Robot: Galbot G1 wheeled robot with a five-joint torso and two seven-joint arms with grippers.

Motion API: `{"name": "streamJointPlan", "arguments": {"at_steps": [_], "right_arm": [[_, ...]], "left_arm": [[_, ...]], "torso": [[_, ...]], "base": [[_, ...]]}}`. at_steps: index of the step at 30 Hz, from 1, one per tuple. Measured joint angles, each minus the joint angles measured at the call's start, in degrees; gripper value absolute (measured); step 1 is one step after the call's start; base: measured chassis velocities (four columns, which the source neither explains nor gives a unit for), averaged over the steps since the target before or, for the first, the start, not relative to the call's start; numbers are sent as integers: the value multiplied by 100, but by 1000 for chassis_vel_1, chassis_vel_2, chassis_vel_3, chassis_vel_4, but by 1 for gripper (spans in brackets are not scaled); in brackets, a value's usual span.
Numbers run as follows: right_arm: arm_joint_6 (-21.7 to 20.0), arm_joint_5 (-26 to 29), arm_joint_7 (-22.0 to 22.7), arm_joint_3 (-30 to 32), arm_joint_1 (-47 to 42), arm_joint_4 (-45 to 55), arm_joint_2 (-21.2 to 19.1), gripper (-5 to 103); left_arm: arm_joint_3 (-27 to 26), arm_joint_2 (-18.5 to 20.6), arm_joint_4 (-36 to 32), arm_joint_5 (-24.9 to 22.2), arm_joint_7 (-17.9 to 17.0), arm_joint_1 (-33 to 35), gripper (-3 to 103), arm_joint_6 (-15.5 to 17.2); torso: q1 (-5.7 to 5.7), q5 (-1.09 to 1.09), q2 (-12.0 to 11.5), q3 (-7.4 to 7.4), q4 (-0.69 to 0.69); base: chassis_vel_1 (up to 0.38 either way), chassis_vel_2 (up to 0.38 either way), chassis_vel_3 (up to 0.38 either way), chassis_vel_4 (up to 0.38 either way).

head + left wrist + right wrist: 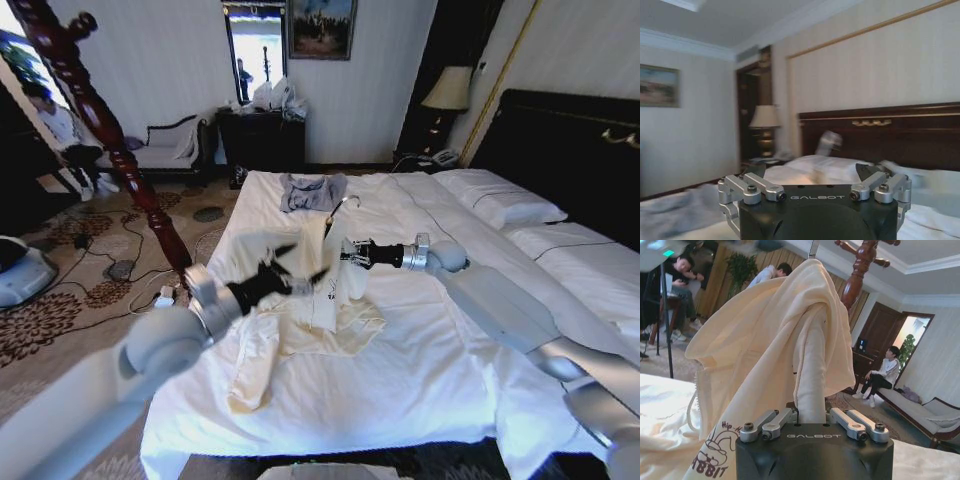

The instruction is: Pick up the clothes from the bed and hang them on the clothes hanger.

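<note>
Clothes [300,335]: thin, limp cream fabric, light, best pinched at shoulder; right gripper [345,252] clamped on bunched cloth, left gripper [285,275] jaws spread, empty.

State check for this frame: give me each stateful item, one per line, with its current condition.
Cream long-sleeved garment of thin fabric: partly lifted, the rest trailing on the bed.
Slim black hanger with silver hook: inside the raised part of the garment.
Small grey-blue garment: crumpled, lying on the bed.
White-duvet bed: made.
Right gripper: shut on the cream garment.
Left gripper: raised beside the garment, open.
</note>
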Motion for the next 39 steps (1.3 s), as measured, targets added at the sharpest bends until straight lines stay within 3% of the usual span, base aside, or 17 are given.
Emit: {"name": "streamJointPlan", "arguments": {"at_steps": [2,4,6,8,9,12,14,16,19,21,23,27,39], "right_arm": [[7,-16,-8,0,4,-7,0,17],[86,-130,-112,0,16,-62,-7,17],[111,-158,-152,1,16,-77,-11,17],[167,-229,-233,11,19,-117,-13,17],[236,-316,-291,28,33,-168,-5,17],[331,-399,-356,36,67,-250,39,17],[405,-428,-416,36,113,-327,83,17],[418,-428,-431,36,123,-342,90,17],[524,-410,-548,37,143,-429,143,17],[533,-405,-561,37,143,-436,149,17],[562,-362,-624,47,143,-454,181,17],[566,-333,-675,32,195,-493,273,17],[425,-447,-772,-55,346,-474,483,17]], "left_arm": [[-60,39,43,-61,-43,-31,100,52],[-498,346,360,-639,-238,-135,100,462],[-623,430,460,-852,-243,-135,100,588],[-824,602,670,-1226,-141,-123,100,782],[-932,786,883,-1429,130,-95,100,883],[-963,988,1056,-1511,495,-71,100,928],[-868,1287,1149,-1340,985,-51,100,897],[-819,1366,1168,-1231,1110,-43,100,862],[-571,1666,1343,-462,1748,15,100,592],[-548,1684,1356,-387,1809,27,100,550],[-386,1741,1373,95,2122,98,100,233],[-229,1667,1333,368,2177,163,100,75],[250,1360,1229,433,2002,121,100,199]], "torso": [[0,0,0,0,0],[0,-3,0,0,4],[0,-3,0,1,5],[0,-2,0,0,3],[0,-2,0,0,1],[0,-3,0,0,2],[0,-2,0,0,4],[0,-2,0,0,4],[0,-2,-1,0,2],[0,-2,0,0,2],[0,-2,0,0,3],[-1,-2,0,0,0],[0,-2,0,0,3]], "base": [[0,0,0,0],[0,0,0,0],[0,0,0,0],[0,0,0,0],[0,0,0,0],[0,0,0,0],[0,0,0,0],[0,0,0,0],[0,0,0,0],[0,0,0,0],[0,0,0,0],[0,0,0,0],[0,0,0,0]]}}
